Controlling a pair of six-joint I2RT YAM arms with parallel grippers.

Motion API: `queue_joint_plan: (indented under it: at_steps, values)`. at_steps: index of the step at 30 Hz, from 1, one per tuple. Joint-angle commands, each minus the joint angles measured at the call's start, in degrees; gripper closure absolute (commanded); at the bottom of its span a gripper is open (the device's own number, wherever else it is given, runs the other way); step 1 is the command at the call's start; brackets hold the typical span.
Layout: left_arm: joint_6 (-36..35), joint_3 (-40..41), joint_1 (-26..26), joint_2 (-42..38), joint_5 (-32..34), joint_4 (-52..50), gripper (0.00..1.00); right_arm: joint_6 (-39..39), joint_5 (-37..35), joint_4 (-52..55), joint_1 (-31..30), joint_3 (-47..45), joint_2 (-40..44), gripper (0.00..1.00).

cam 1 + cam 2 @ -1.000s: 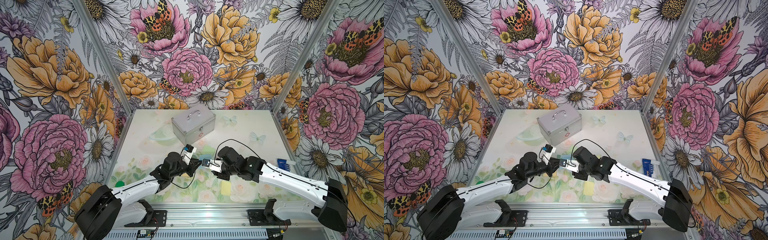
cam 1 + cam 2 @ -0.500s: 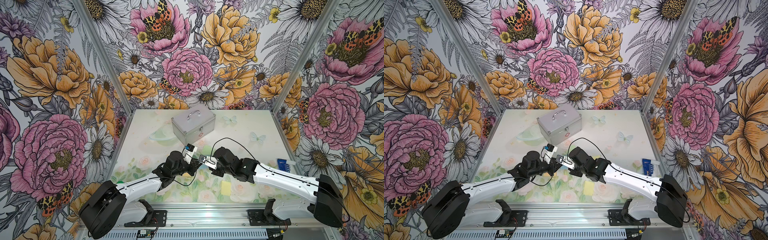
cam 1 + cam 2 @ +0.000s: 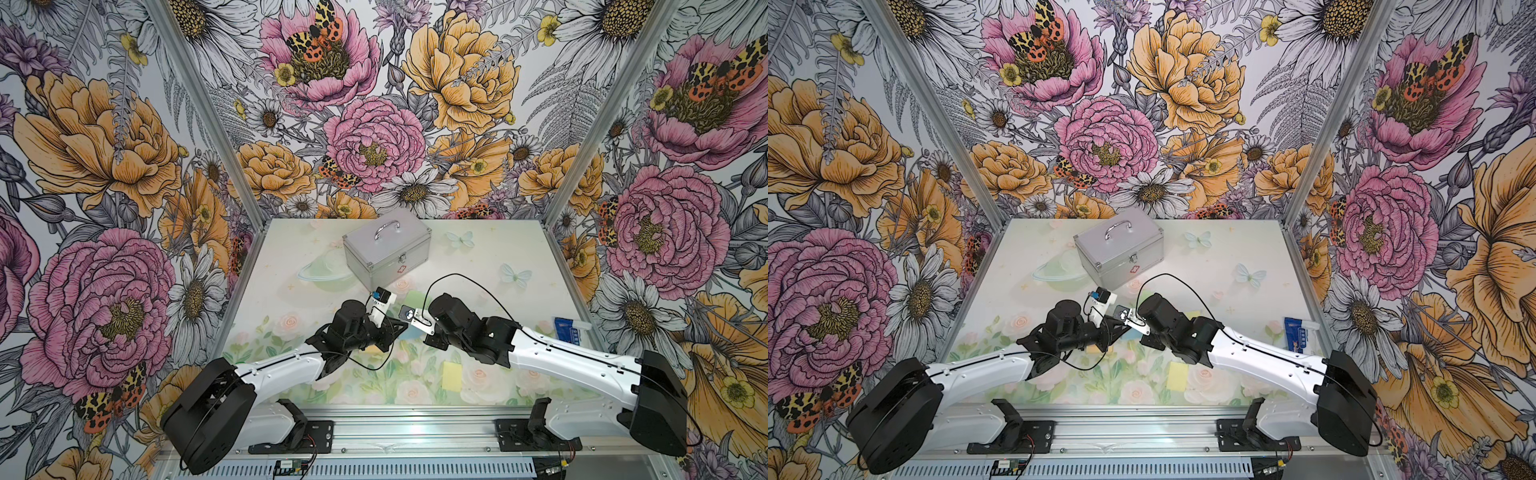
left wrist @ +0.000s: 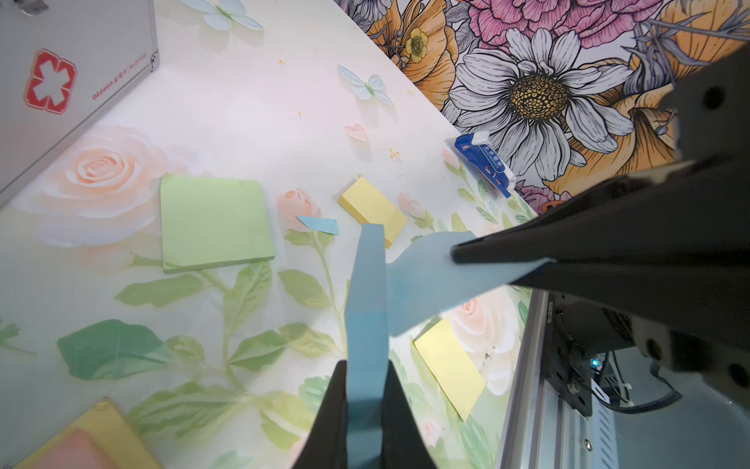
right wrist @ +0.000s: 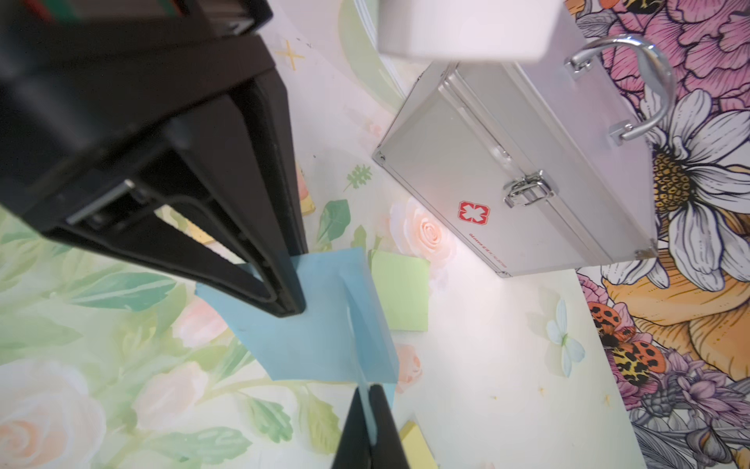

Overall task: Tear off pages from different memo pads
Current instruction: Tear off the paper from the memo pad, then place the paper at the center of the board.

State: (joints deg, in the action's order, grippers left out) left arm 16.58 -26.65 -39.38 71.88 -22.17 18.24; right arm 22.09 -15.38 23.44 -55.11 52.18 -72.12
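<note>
**Left wrist view.** Your left gripper point(image 4: 365, 367) is closed to a narrow gap on the blue memo pad point(image 4: 365, 292). It clamps both faces and holds the pad edge-on, clear of the table point(image 4: 243, 101). Your right gripper point(image 4: 456, 253) has its jaws fully together on the free edge of a blue page point(image 4: 422, 280). The sheet bends away from the pad and appears joined to it along one edge.

**Right wrist view.** The same pinch shows from the other arm, with only a thin blue edge between the closed jaws.

**Both top views.** The two grippers meet over the middle of the table, in front of the silver case point(image 3: 386, 249).

**On the table.**
- A green memo pad point(image 4: 215, 221) lies flat near the case.
- A yellow memo pad point(image 4: 373, 209) lies apart from the green one, with a small blue scrap point(image 4: 318, 224) between the two.
- A loose yellow page point(image 4: 448, 367) lies flat near the front rail.
- A salmon-pink memo pad point(image 4: 69, 450) is partly out of frame and rests on a yellow square.
- A blue tissue pack point(image 4: 483, 164) lies at the table's right edge — against the wall.
</note>
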Motion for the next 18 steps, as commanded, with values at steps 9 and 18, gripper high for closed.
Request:
queue_joint_plan:
  at_steps: [9,18]
  values:
    - [1.58,-0.52,4.05,0.09,0.43,-2.48,1.0,2.62,-5.75,7.47,4.4,0.88,12.06,1.0]
    - [11.65,3.71,10.46,-22.93,31.95,-22.1,1.0,-2.3,-12.23,23.76,-7.3,6.19,0.49,1.0]
